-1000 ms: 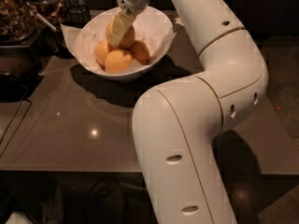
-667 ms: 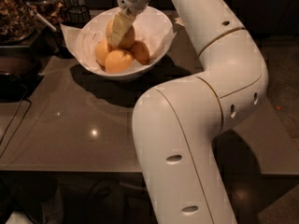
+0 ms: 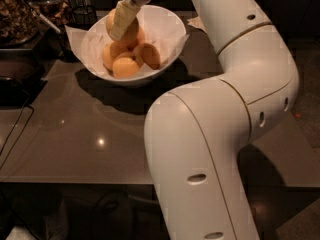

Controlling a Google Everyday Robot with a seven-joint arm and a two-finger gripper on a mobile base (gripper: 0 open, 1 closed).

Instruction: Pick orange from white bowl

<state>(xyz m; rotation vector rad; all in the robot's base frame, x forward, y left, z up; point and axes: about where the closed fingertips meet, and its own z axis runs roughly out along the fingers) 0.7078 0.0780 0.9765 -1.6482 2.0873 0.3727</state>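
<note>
The white bowl [image 3: 165, 29] with paper lining stands at the back of the dark table. Four smaller, deeper-orange fruits [image 3: 125, 66] lie in it. My gripper [image 3: 122, 21] reaches down into the bowl from above. Its cream fingers [image 3: 121, 18] are closed around the larger pale orange [image 3: 134, 34], which sits a little above the four smaller fruits. The front finger hides much of the orange.
My white arm [image 3: 210, 134] fills the right half of the view. A dark container of nuts or snacks [image 3: 17, 14] and a black wire rack [image 3: 82, 11] stand left of the bowl. A black cable [image 3: 15, 129] runs along the left table edge.
The gripper has moved slightly up and to the left with the orange in it. The four smaller fruits have stayed in place.
</note>
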